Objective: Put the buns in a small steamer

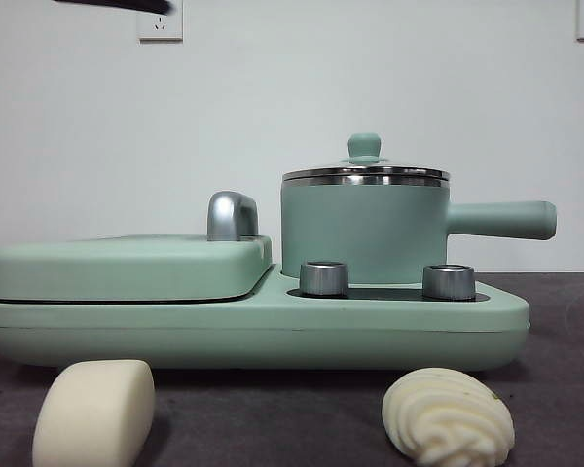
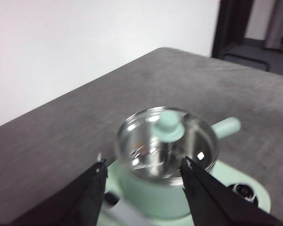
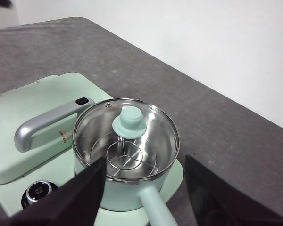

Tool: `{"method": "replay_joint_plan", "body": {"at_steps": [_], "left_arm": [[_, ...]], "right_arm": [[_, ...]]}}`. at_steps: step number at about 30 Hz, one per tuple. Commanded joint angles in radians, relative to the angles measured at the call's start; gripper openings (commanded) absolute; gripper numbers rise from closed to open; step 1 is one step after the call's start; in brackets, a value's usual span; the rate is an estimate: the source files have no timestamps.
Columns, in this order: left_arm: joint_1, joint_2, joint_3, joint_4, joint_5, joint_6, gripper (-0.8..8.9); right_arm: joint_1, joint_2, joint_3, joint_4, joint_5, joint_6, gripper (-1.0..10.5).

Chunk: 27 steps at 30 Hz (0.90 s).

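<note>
Buns lie nearest in the front view, both on the dark grey counter (image 1: 565, 321) ahead of the cooker: the smooth bun (image 1: 94, 411), a rounded block, sits low on one side, and the swirled bun (image 1: 448, 416), an oval with ridges, sits low on the other side, well apart from it. Neither touches the appliance.

Behind them stands the mint green cooker base (image 1: 253, 331), with two steel dials (image 1: 324, 277) on its front ledge. On one half rests the flat grill plate (image 1: 127, 265), closed, with its steel handle (image 1: 232, 215) rising next to the steamer. On the other half stands the small steamer (image 1: 365, 229), upright, its straight green side handle (image 1: 501, 220) pointing away from the grill plate. Its glass lid (image 1: 365, 176) is on, topped by a green knob (image 1: 364, 147). Through the glass, the right wrist view shows a wire rack (image 3: 125, 157) inside the steel pot.

To the left of the steamer, the left gripper (image 2: 144, 167) hovers with its fingers half open, holding nothing. The right gripper (image 3: 144, 165) hangs to the right of the pot, fingers half open and empty. In the front view only a black tip (image 1: 117, 5) shows at a top corner. Farthest back is the white wall with an outlet (image 1: 160, 23).
</note>
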Motion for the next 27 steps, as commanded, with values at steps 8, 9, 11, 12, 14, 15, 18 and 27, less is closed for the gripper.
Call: {"method": "replay_joint_plan", "body": {"at_steps": [8, 9, 11, 12, 14, 15, 18, 27], "left_arm": [[-0.150, 0.296, 0.103, 0.226, -0.081, -0.056, 2.49], [-0.160, 0.322, 0.121, 0.240, -0.081, -0.056, 2.49], [-0.182, 0.384, 0.169, 0.267, -0.081, -0.056, 2.49], [-0.192, 0.410, 0.191, 0.271, -0.082, -0.056, 2.49], [-0.211, 0.471, 0.246, 0.267, -0.082, -0.056, 2.49], [-0.216, 0.492, 0.266, 0.266, -0.082, -0.055, 2.49], [-0.231, 0.566, 0.327, 0.265, -0.082, -0.055, 2.49], [-0.235, 0.686, 0.385, 0.261, -0.091, -0.045, 2.49]], "right_arm": [[0.004, 0.006, 0.021, 0.008, -0.002, 0.017, 2.7], [0.004, 0.006, 0.021, 0.008, -0.002, 0.017, 2.7], [0.004, 0.006, 0.021, 0.008, -0.001, 0.017, 2.7], [0.004, 0.006, 0.021, 0.008, -0.001, 0.017, 2.7], [0.004, 0.006, 0.021, 0.008, -0.001, 0.016, 2.7], [0.004, 0.006, 0.021, 0.008, -0.001, 0.017, 2.7], [0.004, 0.006, 0.021, 0.008, -0.001, 0.017, 2.7], [0.005, 0.006, 0.021, 0.009, -0.001, 0.016, 2.7]]}}
